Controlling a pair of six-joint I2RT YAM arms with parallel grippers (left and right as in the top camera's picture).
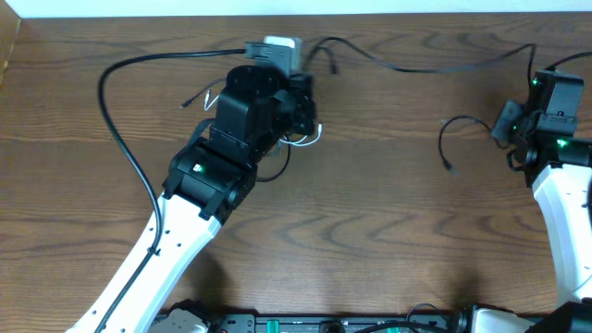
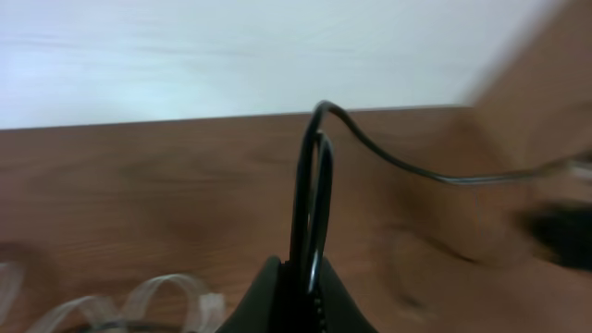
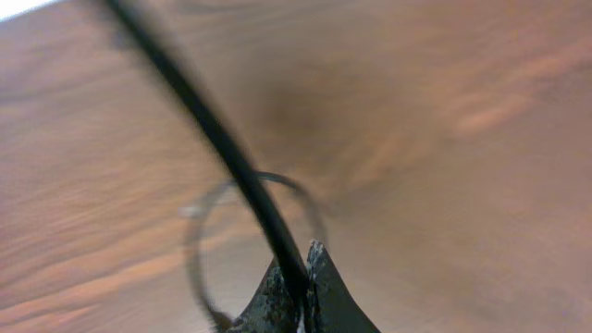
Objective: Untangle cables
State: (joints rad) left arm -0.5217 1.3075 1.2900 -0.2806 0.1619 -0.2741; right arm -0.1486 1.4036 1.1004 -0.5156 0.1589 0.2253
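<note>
**Black cable strung between both hands, white cable bunched under the left**

Your left hand (image 2: 302,277) is pressed together on the black cable (image 2: 407,166). In the left wrist view a narrow doubled loop of it stands up from between the fingers. One strand then bends away to the right over the table (image 1: 370,231).

From overhead, the black cable (image 1: 435,67) has its long axis running left to right along the far side of the table. It starts just beyond your left hand (image 1: 303,102), sags slightly in the middle, rises near the far right corner, and drops to your right hand (image 1: 509,125).

The right hand (image 3: 298,282) is also closed and pinches the black cable (image 3: 203,120) at its fingertips. From there the cable slants up and to the left across the right wrist view.

A thin black tail curls out to the left of the right hand, and its tip points toward the near edge.

The white cable (image 1: 310,137) lies in small loops on the table, just on the near side of your left hand and partly hidden by the arm. In the left wrist view the white cable (image 2: 157,291) is a blur at the lower left. You cannot tell which way its ends point.
</note>
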